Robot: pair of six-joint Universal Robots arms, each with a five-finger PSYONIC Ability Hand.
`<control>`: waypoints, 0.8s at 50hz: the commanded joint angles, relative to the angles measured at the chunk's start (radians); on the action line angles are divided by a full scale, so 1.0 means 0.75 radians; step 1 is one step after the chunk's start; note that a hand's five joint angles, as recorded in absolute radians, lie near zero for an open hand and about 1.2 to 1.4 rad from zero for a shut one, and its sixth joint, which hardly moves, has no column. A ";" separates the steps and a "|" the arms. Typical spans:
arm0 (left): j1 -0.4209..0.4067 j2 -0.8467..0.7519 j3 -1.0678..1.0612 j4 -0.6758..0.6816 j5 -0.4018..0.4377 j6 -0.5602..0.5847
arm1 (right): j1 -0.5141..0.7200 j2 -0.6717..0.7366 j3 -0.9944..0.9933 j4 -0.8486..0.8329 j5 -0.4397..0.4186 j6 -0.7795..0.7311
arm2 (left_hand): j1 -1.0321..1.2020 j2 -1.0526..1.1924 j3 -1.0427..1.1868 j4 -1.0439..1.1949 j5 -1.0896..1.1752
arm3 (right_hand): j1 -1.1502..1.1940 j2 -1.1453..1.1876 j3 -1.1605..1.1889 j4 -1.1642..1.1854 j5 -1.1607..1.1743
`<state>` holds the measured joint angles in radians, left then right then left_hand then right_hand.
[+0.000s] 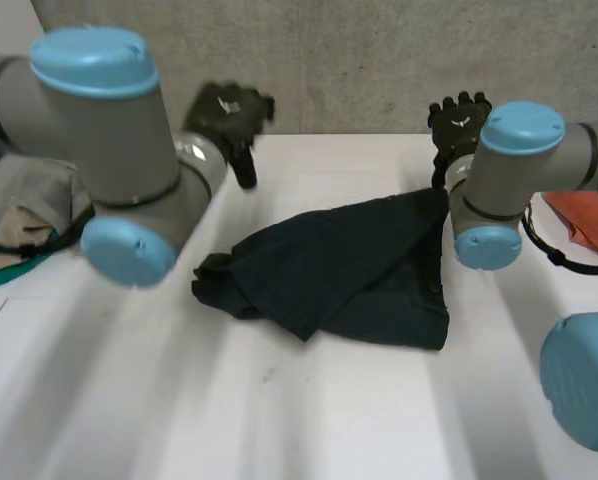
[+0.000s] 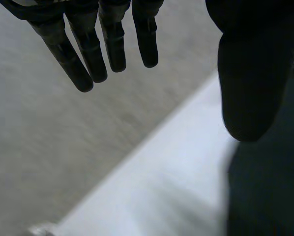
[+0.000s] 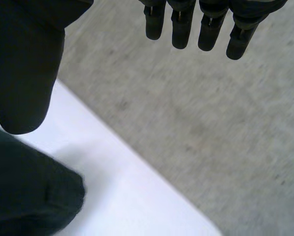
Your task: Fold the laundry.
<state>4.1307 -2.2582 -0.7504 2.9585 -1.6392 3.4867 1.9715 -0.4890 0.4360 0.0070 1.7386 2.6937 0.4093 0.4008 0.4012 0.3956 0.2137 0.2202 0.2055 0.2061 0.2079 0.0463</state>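
A dark navy garment (image 1: 344,272) lies crumpled and partly folded in the middle of the white table (image 1: 309,420). My left hand (image 1: 229,112) hovers above the table's far edge, left of the garment, with its fingers (image 2: 88,46) straight and its thumb (image 2: 252,73) spread wide, holding nothing. My right hand (image 1: 457,120) is raised just beyond the garment's far right corner, with straight fingers (image 3: 201,27), its thumb (image 3: 26,73) apart and nothing in its grasp. A bit of the dark garment (image 2: 270,191) lies below the left thumb, and the garment (image 3: 29,196) also lies below the right thumb.
A pile of beige and green laundry (image 1: 24,215) sits at the table's left edge. An orange-red cloth (image 1: 589,220) lies at the right edge. A grey wall (image 1: 379,60) rises behind the table's far edge.
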 commanded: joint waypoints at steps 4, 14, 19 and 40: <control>-0.208 0.170 -0.666 0.080 0.091 0.218 | -0.062 -0.301 0.473 0.197 -0.154 0.059 | 0.161 0.173 0.172 0.180 0.189 | -0.061 -0.041 -0.042 -0.044 -0.062; -0.218 0.023 -0.644 0.154 0.087 0.297 | -0.074 -0.436 0.803 0.023 -0.207 0.031 | 0.427 0.439 0.438 0.446 0.455 | -0.061 -0.041 -0.042 -0.044 -0.062; -0.200 -0.075 -0.522 0.160 0.067 0.311 | -0.086 -0.459 0.869 0.021 -0.197 0.016 | 1.277 1.289 1.288 1.296 1.305 | -0.061 -0.041 -0.042 -0.044 -0.062; 0.062 -0.547 0.592 0.477 -0.093 0.329 | -0.066 -0.655 1.126 0.091 -0.207 0.020 | 1.316 1.327 1.327 1.334 1.344 | -0.061 -0.041 -0.042 -0.044 -0.062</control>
<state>4.0982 -2.4467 -0.7042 3.2977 -1.6361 3.6873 1.9133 -0.9420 1.2372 0.0567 1.5820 2.7136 1.1350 1.1922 1.1858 1.1937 1.0026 0.2202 0.2053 0.2051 0.2026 0.0463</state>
